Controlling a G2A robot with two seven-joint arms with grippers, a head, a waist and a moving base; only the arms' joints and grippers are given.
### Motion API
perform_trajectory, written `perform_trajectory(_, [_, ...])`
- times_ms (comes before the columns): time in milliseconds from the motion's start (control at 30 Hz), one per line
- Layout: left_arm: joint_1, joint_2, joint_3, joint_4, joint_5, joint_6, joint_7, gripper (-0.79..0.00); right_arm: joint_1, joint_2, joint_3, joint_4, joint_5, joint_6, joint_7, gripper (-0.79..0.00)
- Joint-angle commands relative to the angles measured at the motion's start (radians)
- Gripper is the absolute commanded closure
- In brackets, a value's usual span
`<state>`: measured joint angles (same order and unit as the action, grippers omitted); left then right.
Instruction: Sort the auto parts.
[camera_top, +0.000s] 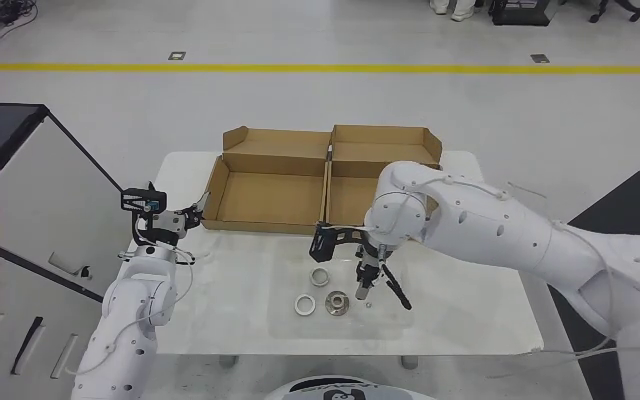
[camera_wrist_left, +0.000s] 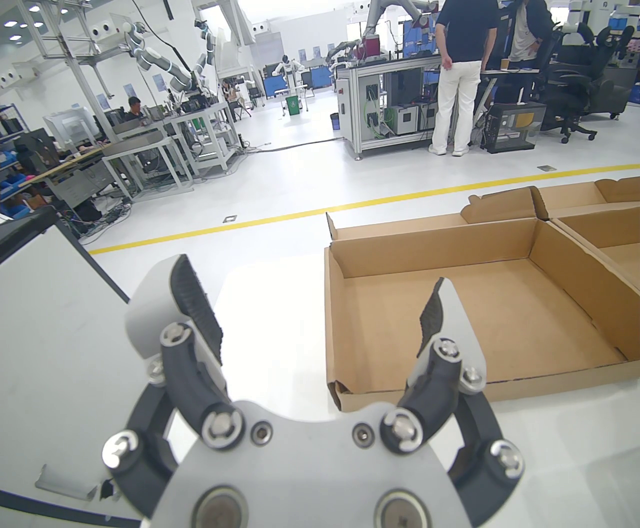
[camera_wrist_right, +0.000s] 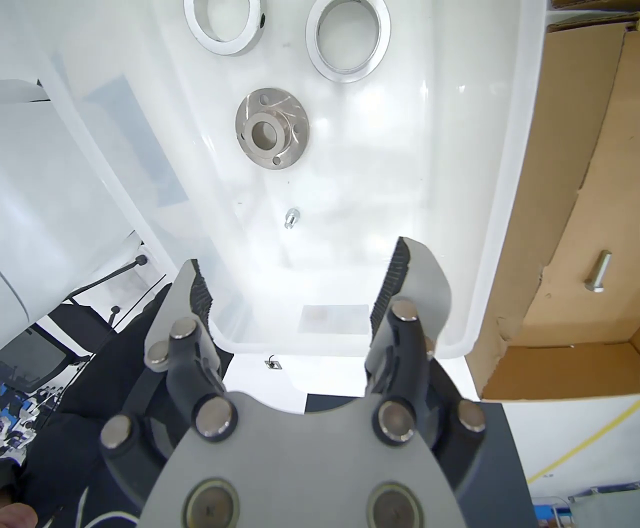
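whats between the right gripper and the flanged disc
A small screw lies between the right gripper and the flanged disc, shown in the right wrist view.

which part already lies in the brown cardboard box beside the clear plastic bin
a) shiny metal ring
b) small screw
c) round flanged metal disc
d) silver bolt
D: the silver bolt lies on the floor of the brown cardboard box, while the shiny metal rings, the round flanged metal disc and the small screw are all in the clear plastic bin.

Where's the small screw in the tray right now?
Right wrist view: the small screw lies in the clear tray, between the flanged hub and the right gripper.
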<state>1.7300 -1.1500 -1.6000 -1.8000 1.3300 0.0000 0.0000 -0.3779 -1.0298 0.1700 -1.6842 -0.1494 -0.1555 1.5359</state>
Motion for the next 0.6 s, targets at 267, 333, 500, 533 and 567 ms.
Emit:
perform_trajectory(267, [0.000,0.000,0.000,0.000,0.000,0.000,0.000,-0.785,-0.043,-0.039,0.000,0.064,-0.015,-0.001,0.000,-0.354])
perform_trajectory(333, [0.000,0.000,0.000,0.000,0.000,0.000,0.000,-0.785,-0.058,-0.046,0.000,0.079,-0.022,-0.001,0.000,-0.354])
perform_trajectory(500, [0.000,0.000,0.000,0.000,0.000,0.000,0.000,-0.785,-0.097,-0.063,0.000,0.106,-0.045,-0.006,0.000,-0.345])
perform_trajectory(533, [0.000,0.000,0.000,0.000,0.000,0.000,0.000,-0.785,-0.103,-0.066,0.000,0.111,-0.048,-0.003,0.000,-0.351])
perform_trajectory(567, [0.000,0.000,0.000,0.000,0.000,0.000,0.000,-0.785,-0.108,-0.068,0.000,0.113,-0.051,-0.003,0.000,-0.354])
